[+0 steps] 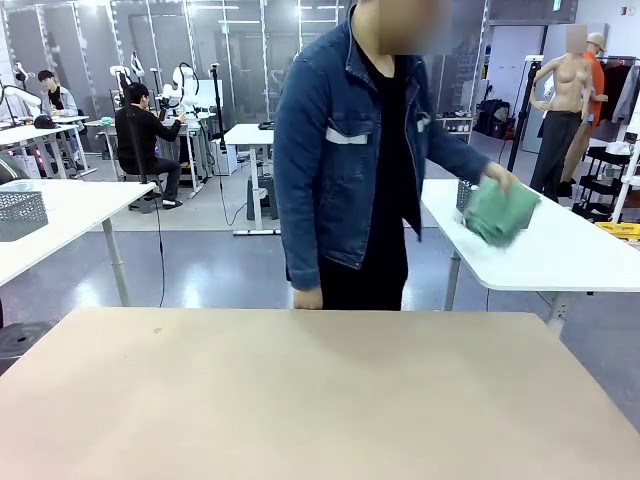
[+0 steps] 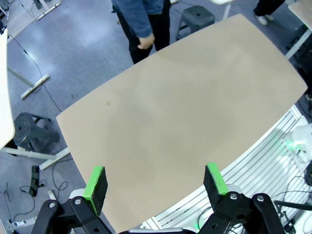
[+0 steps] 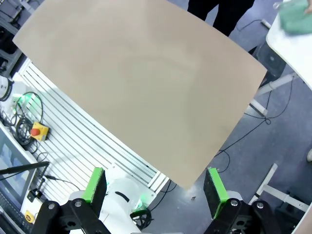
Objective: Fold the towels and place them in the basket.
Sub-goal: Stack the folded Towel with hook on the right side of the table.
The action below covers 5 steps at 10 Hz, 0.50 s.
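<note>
Towels: only the green towel (image 1: 502, 211) is visible, bunched in the person's hand (image 1: 499, 181) over the white side table (image 1: 560, 255) behind and to the right of the work table, well apart from both arms. Nearest the robot, the left gripper (image 2: 155, 183) hangs above the near edge of the tan table (image 2: 185, 112), jaws wide open, nothing between the green pads (image 2: 96, 181). The right gripper (image 3: 154, 184) is likewise wide open and holding nothing, up over the table's near right corner, with floor and the slatted white base below it. The tan table surface (image 1: 300, 400) is bare wood tone, with one small dark speck near its far left. At the far edge stands a person in a denim jacket (image 1: 335, 150), turned toward the side table; the other hand (image 1: 307, 297) hangs at the table's far edge. In the right wrist view the green towel (image 3: 296, 17) sits at the top right corner on that same white table (image 3: 292, 46). A dark mesh basket (image 1: 464, 194) is partly hidden just behind the towel on the side table. Farther left, a grey perforated basket (image 1: 22, 214) sits on another white table (image 1: 70, 215). I can't tell whether the towel is folded.
</note>
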### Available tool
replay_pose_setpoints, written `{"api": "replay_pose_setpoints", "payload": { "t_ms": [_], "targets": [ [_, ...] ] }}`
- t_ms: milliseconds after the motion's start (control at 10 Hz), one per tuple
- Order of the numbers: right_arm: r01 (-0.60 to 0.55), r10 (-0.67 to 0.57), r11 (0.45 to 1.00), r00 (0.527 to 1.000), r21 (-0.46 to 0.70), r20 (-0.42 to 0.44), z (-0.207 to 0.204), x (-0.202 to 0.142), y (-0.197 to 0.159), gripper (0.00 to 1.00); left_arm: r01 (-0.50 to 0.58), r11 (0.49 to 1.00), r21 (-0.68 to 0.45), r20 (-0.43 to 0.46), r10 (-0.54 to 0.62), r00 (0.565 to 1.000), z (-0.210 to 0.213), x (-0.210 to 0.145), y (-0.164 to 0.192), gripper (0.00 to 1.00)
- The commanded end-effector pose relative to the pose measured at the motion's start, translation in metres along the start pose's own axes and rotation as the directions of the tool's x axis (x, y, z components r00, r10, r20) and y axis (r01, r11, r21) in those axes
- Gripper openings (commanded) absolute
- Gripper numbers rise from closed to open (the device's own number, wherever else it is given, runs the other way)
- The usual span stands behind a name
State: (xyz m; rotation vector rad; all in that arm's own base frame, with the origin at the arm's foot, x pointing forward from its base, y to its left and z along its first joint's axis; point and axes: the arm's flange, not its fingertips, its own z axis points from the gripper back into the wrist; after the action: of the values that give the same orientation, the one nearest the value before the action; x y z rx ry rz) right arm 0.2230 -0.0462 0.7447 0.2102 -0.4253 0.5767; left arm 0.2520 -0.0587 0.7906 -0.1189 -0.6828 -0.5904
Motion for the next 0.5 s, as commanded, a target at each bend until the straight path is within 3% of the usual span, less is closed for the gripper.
{"api": "replay_pose_setpoints", "payload": {
  "t_ms": [0, 400],
  "targets": [
    [-0.001, 0.001, 1.000, 1.000, 0.010, 0.008, 0.0005, -0.0004, 0.0009, 1.00, 0.007, 1.000, 0.001, -0.001, -0.007, 1.000, 0.0005, 0.0000, -0.0002, 1.00],
    [-0.001, 0.001, 1.000, 1.000, 0.010, 0.008, 0.0005, -0.0004, 0.0009, 1.00, 0.007, 1.000, 0.001, -0.001, -0.007, 1.000, 0.0005, 0.0000, -0.0002, 1.00]
  ]
}}
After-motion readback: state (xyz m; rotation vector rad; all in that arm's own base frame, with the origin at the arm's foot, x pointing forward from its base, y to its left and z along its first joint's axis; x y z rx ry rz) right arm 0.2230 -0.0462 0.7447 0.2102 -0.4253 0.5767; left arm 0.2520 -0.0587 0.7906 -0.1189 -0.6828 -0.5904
